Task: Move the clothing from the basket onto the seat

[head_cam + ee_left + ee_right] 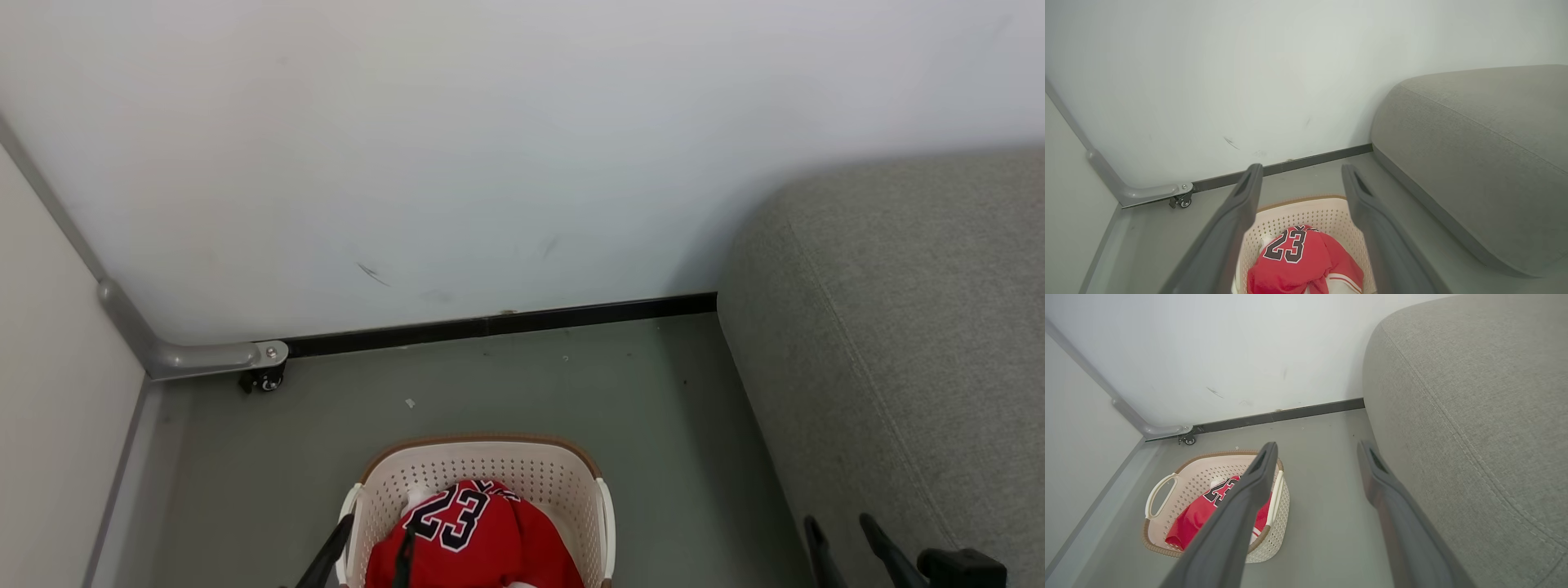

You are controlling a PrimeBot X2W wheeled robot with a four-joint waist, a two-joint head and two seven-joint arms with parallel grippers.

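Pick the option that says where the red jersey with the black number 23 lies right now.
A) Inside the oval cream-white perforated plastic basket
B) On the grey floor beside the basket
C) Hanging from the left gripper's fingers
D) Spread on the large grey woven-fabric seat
A: the red jersey with the black number 23 lies bunched inside the cream-white perforated plastic basket, which stands on the floor apart from the grey woven-fabric seat.

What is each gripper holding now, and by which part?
Nothing is held. Both the left gripper and the right gripper have open, empty jaws; the red number 23 jersey lies in the basket.
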